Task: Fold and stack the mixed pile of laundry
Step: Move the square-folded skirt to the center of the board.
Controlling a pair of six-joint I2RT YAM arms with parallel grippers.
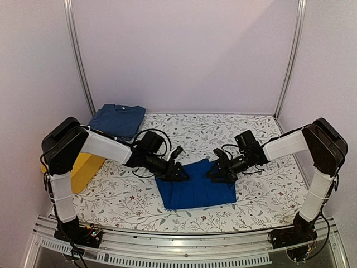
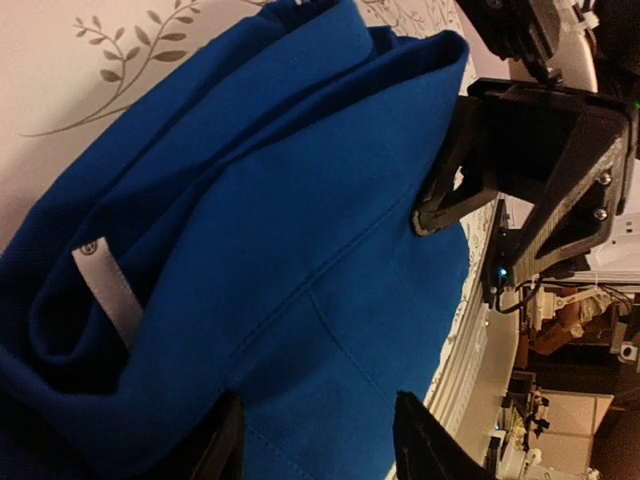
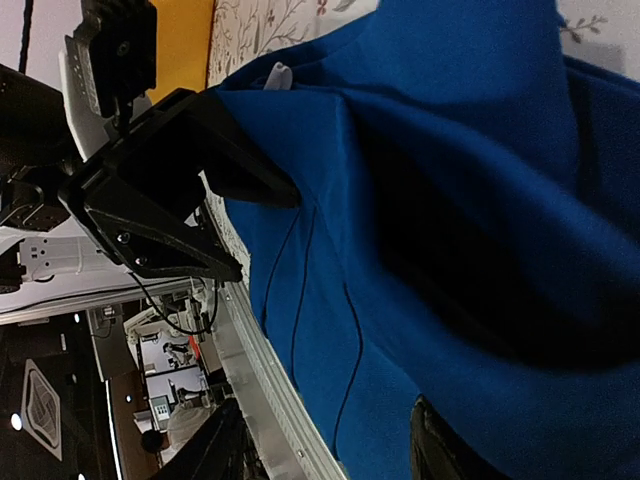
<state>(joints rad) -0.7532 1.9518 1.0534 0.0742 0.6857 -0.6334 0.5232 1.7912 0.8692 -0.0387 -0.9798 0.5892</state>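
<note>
Two open pincers, the left pincer (image 1: pixel 181 174) and the right pincer (image 1: pixel 215 174), hold nothing at the far corners of the royal-blue piece (image 1: pixel 195 192), which lies sideways between them on the bench (image 1: pixel 268 195).

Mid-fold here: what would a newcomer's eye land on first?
The bright royal-blue cloth garment lying mid-table, with the left gripper and right gripper facing each other at its far edge, jaws apart. Next, a folded dark blue T-shirt in the far-left corner, and a yellow plastic tub at the left edge.
</note>
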